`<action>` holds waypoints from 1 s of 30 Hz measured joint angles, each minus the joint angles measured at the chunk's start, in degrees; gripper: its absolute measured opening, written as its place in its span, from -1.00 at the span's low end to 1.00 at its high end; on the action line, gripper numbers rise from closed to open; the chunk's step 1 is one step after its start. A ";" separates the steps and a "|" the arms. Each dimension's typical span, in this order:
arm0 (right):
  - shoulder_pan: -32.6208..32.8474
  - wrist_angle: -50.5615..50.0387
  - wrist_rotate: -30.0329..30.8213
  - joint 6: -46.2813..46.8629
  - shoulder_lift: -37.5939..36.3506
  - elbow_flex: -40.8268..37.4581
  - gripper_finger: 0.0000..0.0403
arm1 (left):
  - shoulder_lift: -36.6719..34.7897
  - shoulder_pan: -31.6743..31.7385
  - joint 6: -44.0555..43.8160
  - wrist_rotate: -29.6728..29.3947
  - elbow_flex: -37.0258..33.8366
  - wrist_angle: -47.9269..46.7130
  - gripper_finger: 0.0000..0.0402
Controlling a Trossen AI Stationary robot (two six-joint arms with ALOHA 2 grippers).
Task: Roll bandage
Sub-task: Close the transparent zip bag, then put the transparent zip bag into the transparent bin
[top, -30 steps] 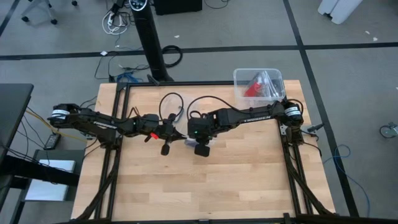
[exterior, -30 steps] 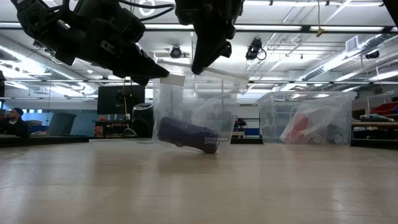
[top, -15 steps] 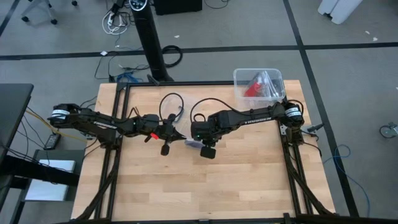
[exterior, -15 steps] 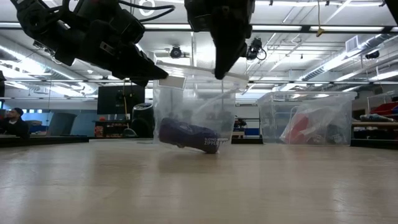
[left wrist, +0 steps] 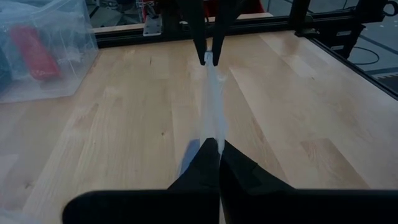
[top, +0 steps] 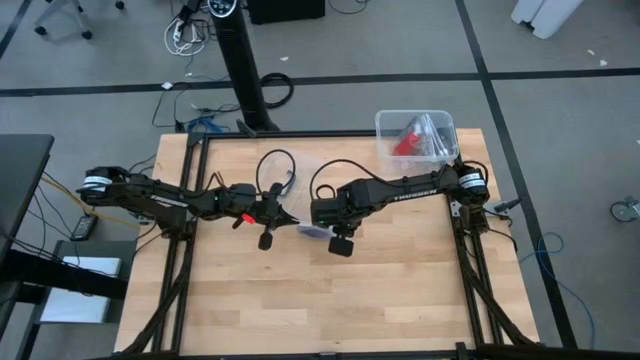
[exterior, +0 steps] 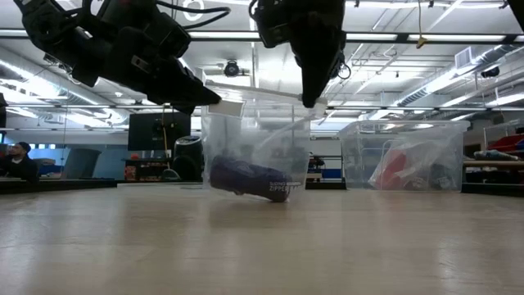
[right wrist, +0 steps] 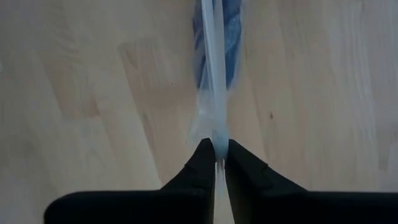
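Bandage (exterior: 250, 179), rolled, lies inside a clear plastic bag (exterior: 255, 147) hanging above the table (top: 400, 290). Left gripper (left wrist: 217, 149) pinches one end of the bag's top edge; right gripper (right wrist: 216, 149) pinches the opposite end, both closed tight.

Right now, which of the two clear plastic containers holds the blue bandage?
The clear bag held up at mid-table by the left gripper and right gripper; the rolled bandage lies in its bottom. The plastic bin at the table's far corner holds a red item.
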 joint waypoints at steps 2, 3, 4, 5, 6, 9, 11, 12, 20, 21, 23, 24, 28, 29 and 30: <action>0.07 -1.09 -0.22 0.68 0.00 -0.04 -0.82 | 0.00 0.00 0.00 -0.01 -0.04 -0.26 -1.00; 0.25 -2.19 -0.32 0.77 0.00 -0.13 -0.77 | 0.00 0.02 0.00 -0.03 -0.09 -0.53 -1.00; 0.46 -2.92 -0.47 0.79 0.00 -0.21 -0.72 | 0.00 0.02 0.00 -0.03 -0.16 -0.74 -1.00; 0.70 -2.51 -0.50 0.83 0.00 -0.22 -0.66 | 0.00 0.02 0.00 -0.03 -0.17 -0.75 -1.00; 0.88 -2.14 -0.39 1.01 0.00 -0.22 -0.58 | 0.00 0.02 0.00 -0.03 -0.17 -0.64 -1.00; 1.22 -2.82 0.33 1.73 0.00 -0.20 -0.36 | 0.00 0.02 0.00 -0.03 -0.17 -0.51 -1.00; 1.27 -2.43 0.75 2.18 0.00 -0.18 -0.22 | 0.00 0.02 0.00 -0.03 -0.16 -0.26 -1.00; 1.27 -2.43 0.90 2.39 0.00 -0.17 -0.16 | 0.00 0.02 0.00 -0.03 -0.15 -0.21 -1.00; 1.27 -3.12 1.85 2.62 -1.08 -0.11 0.17 | 0.00 0.02 0.00 0.46 -0.09 -0.09 -1.00; 1.27 -3.18 2.74 2.66 -1.51 -0.11 0.19 | 0.00 0.02 0.07 0.86 -0.09 -0.09 -1.00; 1.29 -2.98 4.65 2.99 -2.79 -0.11 0.20 | 0.00 0.02 0.27 1.43 -0.07 0.08 -1.00; 1.28 -2.25 5.51 3.10 -3.40 -0.11 0.20 | 0.00 0.02 0.28 1.52 -0.07 0.15 -1.00; 1.22 6.25 7.23 0.23 -4.74 0.04 0.15 | 0.00 0.00 0.32 1.54 -0.07 1.05 -1.00; 1.22 8.71 7.26 -1.22 -4.64 0.07 0.13 | 0.00 0.00 0.31 1.83 -0.05 1.40 -1.00; 1.22 10.40 7.21 -2.40 -4.13 0.07 0.11 | 0.00 0.00 0.27 2.27 -0.04 1.70 -1.00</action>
